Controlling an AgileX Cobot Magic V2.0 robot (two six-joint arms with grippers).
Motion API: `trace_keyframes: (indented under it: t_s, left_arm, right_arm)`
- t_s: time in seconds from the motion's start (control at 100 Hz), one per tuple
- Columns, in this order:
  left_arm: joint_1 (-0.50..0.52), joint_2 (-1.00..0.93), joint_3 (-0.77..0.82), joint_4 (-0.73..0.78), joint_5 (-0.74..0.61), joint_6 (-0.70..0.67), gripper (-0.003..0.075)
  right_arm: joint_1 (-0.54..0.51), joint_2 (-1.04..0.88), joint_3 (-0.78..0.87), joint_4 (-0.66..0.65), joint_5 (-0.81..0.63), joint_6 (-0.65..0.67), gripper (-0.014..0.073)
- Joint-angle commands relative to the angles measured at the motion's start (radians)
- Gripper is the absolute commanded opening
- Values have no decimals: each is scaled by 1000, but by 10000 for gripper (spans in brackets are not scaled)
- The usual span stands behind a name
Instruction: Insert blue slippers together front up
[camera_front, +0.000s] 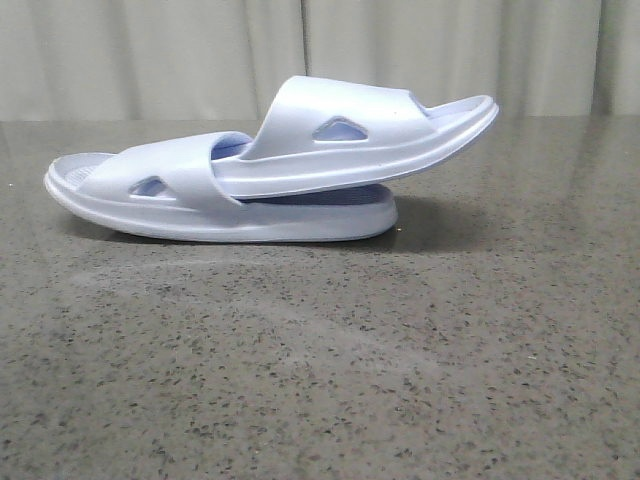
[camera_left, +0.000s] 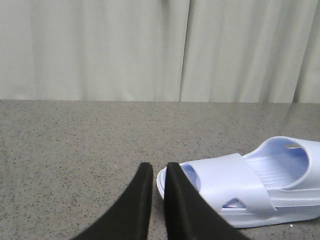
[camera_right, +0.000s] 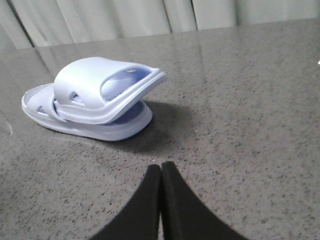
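So the blue slippers (camera_front: 270, 165) sit nested on the grey speckled tabletop (camera_front: 320, 370), toward the back of it, with pale curtains (camera_front: 150, 55) hanging behind. The front view gives the clean side profile. The lower slipper (camera_front: 130, 190) lies flat on its sole, and the upper slipper (camera_front: 360, 130) has one end tucked under the lower one's strap. Its other end pokes out to the right and tilts up off the lower footbed. Neither arm shows up in that view at all.

The left wrist view only catches part of the pair (camera_left: 240, 190), but it looks into the open end of the lower strap, and you can see the ribbed footbed inside. The left gripper (camera_left: 159, 172) hangs just beside that end without touching it. Its jaws are nearly together, with a thin sliver of tabletop showing between the tips.

The right wrist view looks at the raised end instead (camera_right: 95, 97). From there you see straight through the upper strap, plus the shadow the pair throws on the stone. The right gripper (camera_right: 161, 170) is well apart from the slippers, jaws pressed fully together on nothing.

Both slippers are a pale lavender-blue foam. Each has a wide smooth strap with a triangular cutout on the side.
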Motion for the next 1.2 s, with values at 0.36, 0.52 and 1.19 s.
trace_keyframes:
  t_s: [0.36, 0.52, 1.19]
  left_arm:
    - [-7, 5, -25, -52, 26, 1, 15]
    - [-7, 5, -25, -52, 26, 1, 15]
    - [-1, 3, -21, 192, -101, -289, 15]
  right_arm:
    - [-1, 5, -14, 39, 2, -5, -79]
    - [-1, 5, -14, 39, 2, -5, -79]
    - [-1, 5, -14, 39, 4, -5, -79]
